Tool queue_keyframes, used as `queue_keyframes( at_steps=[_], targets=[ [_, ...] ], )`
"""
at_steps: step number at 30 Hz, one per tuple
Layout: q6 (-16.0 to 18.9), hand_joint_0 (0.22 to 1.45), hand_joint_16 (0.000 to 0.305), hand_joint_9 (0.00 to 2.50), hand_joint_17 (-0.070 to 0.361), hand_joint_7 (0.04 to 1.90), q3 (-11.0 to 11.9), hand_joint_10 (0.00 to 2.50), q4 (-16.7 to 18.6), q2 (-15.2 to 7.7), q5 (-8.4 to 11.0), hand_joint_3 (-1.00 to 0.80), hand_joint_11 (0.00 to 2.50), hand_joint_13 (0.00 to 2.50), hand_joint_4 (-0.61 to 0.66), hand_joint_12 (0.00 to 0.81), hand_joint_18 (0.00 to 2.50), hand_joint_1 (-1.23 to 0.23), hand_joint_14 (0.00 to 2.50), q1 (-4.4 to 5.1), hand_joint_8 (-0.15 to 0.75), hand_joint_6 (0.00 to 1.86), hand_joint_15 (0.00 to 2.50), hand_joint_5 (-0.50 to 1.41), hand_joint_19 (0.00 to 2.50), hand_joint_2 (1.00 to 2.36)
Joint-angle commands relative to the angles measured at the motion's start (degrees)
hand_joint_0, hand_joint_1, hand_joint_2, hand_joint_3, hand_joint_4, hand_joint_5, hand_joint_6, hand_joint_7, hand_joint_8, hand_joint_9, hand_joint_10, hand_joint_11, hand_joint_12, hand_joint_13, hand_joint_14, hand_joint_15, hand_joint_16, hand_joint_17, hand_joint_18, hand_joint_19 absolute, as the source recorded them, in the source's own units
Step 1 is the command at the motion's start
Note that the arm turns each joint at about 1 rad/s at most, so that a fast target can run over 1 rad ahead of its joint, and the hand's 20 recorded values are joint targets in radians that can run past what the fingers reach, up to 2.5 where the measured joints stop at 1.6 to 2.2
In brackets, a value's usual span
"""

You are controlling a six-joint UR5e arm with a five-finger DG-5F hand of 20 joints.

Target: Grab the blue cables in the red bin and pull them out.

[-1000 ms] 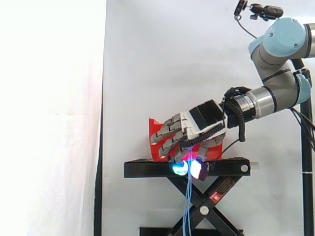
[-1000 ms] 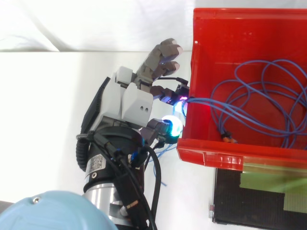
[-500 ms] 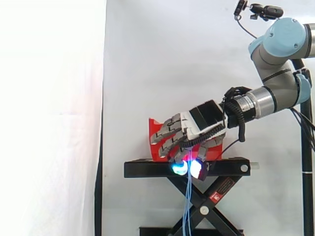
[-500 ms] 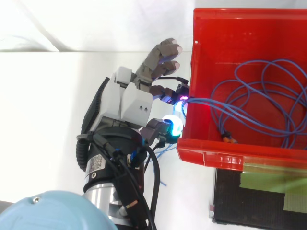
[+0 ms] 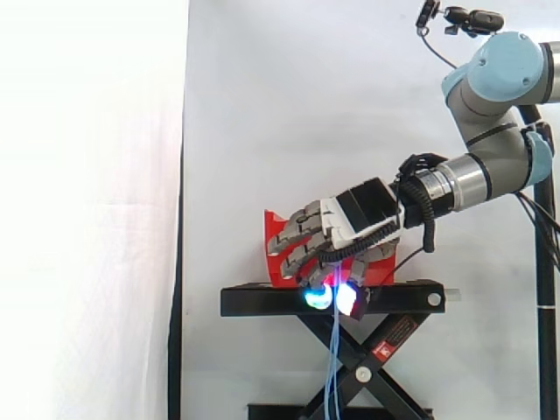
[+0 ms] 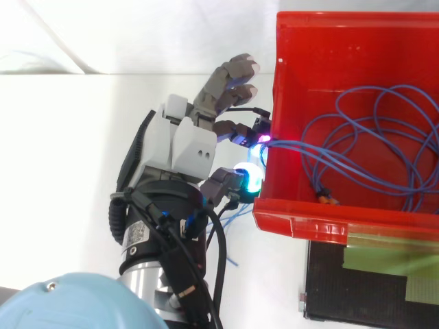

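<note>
1. At the left of the top view, the hand lies just outside the red bin, its palm turned toward the bin's left wall. The arm comes in from the lower edge.
2. Against that wall, two fingers, one glowing cyan and one magenta, are still open around a few strands of the blue cables where they cross the rim. The other fingers are loosely curved above and hold nothing.
3. From the side, the hand tilts down in front of the bin. Thin blue strands hang between the glowing pads past the edge of the black stand, between its crossed legs.
4. Further right, inside the bin, most of the cable lies in wide overlapping loops on the floor, with one orange-tipped end near the front wall.
5. As I judge it, a short length is over the wall, but the grab is not yet made and the pull is still to come. The bulk of the loops must be drawn out to finish, and they may tangle or catch on the rim.
</note>
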Motion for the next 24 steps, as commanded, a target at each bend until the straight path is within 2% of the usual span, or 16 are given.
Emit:
queue_keyframes(
  at_steps=[1, 17, 24],
  targets=[
    [-0.16, 0.91, 0.042, 0.67, 0.094, 0.70, 0.09, 0.01, 0.04, 0.01, 0.00, -1.00, 0.39, 0.42, 0.21, 0.319, 0.36, -0.84, 0.02, -0.05, 0.254, 0.01, 0.37, 0.94, 0.63, 1.00],
    [-1.65, 0.91, 0.042, 0.67, 0.094, 0.69, 0.00, 0.01, -0.14, 0.01, 0.00, -1.00, 0.39, 0.43, 0.21, 0.319, 0.36, -0.84, 0.01, -0.22, 0.253, 0.01, 0.37, 0.94, 0.63, 1.00],
    [-2.01, 0.92, 0.042, 0.69, 0.094, 0.80, 0.00, 0.02, -0.23, 0.01, 0.00, -1.00, 0.40, 0.46, 0.19, 0.318, 0.37, -0.83, 0.02, -0.22, 0.256, 0.00, 0.38, 1.01, 0.63, 1.00]
  ],
)
